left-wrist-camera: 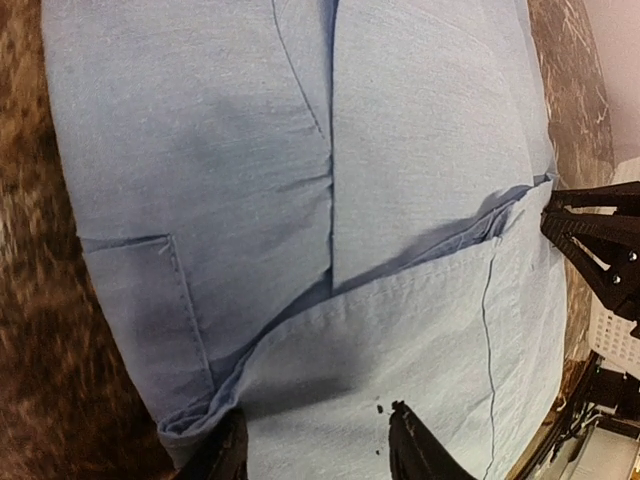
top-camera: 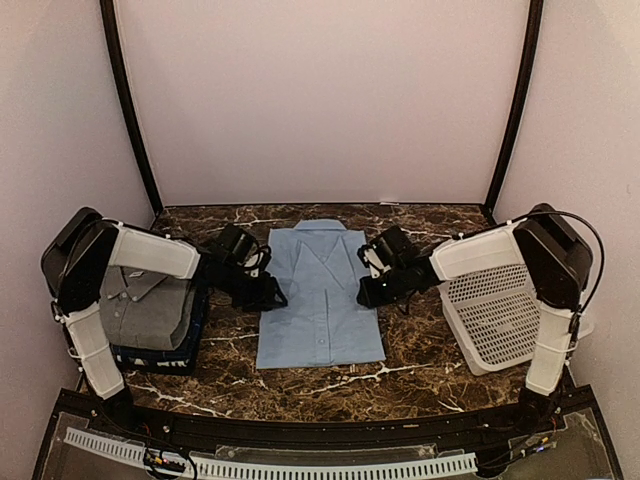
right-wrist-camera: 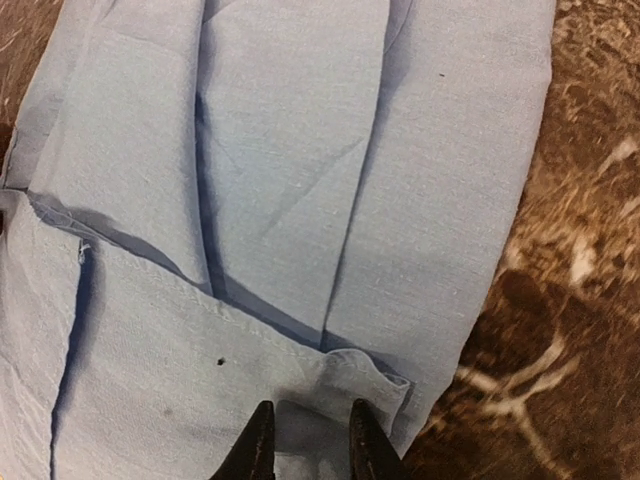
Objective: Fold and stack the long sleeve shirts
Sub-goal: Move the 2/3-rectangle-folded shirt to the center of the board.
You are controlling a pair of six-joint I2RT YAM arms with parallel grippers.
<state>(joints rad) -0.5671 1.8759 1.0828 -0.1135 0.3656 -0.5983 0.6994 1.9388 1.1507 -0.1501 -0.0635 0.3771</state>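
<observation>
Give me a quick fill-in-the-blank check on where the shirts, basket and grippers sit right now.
1. The grey shirt lies ___ the dark navy shirt.
2. The white basket stands on the robot's ___ side of the table.
3. The light blue shirt lies ___ the left gripper and the right gripper.
Missing words: on top of; right; between.

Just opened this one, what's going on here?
Both arms are working on a light blue shirt that lies flat mid-table with its sleeves folded in. The left gripper is at the shirt's left edge, jaws apart. The right gripper is at its right edge, straddling a fold; grip unclear. A folded grey shirt lies on a dark one at left.
</observation>
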